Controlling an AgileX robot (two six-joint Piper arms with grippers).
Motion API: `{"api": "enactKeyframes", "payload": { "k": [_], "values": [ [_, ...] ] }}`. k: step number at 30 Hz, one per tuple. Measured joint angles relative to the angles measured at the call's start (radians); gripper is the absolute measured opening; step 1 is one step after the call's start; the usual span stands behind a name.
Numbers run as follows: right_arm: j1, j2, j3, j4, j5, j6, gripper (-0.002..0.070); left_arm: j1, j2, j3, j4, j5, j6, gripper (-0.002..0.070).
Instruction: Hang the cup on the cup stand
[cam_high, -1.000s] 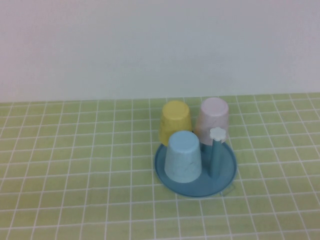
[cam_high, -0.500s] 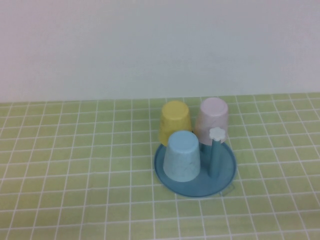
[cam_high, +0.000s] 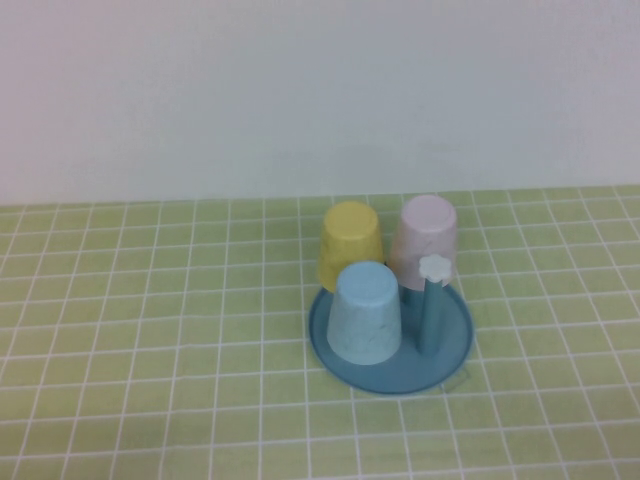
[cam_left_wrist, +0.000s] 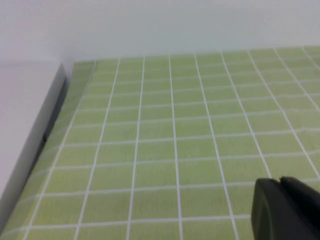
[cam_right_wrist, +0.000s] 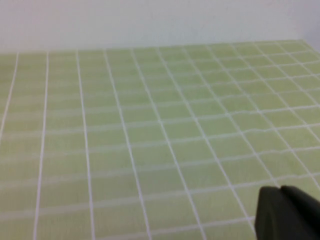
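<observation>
high view: neither arm shows here. the cup (cam_high: 366, 313) sits upside down on the cup stand (cam_high: 391, 355), at the 9 o'clock side of the dish, covering whatever post is under it. one bare blue post with a white flower knob (cam_high: 435, 267) stands upright at the 3 o'clock side, just beside the cup. a yellow cup (cam_high: 350, 243) at 11 o'clock and a pale pink cup (cam_high: 425, 240) at 1 o'clock are also upside down, at the far rim. all rest on a green checked tablecloth (cam_high: 150, 330).

left wrist view: only cloth, a pale table edge (cam_left_wrist: 30, 125), and the dark tip of the left gripper (cam_left_wrist: 285, 210) low over the cloth; i cannot tell how its fingers are set.

right wrist view: cloth again and the right gripper (cam_right_wrist: 287, 212) as a dark tip; finger state not discernible.

against the earlier high pictures, nothing has shifted.
</observation>
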Motion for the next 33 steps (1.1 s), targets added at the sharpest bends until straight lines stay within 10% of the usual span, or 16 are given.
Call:
{"api": "enactKeyframes", "payload": {
  "k": [6, 20, 33],
  "values": [
    [-0.092, -0.026, 0.002, 0.502, -0.069, -0.800, 0.0002, 0.000, 0.000, 0.000, 0.000, 0.022, -0.003, -0.0001],
    [-0.144, -0.062, 0.063, 0.553, -0.405, -0.757, 0.0002, 0.000, 0.000, 0.000, 0.000, 0.036, -0.050, -0.0001],
    [-0.157, -0.165, 0.076, 0.738, -0.265, -0.797, 0.0002, 0.000, 0.000, 0.000, 0.000, 0.034, -0.055, -0.0001]
  ]
}}
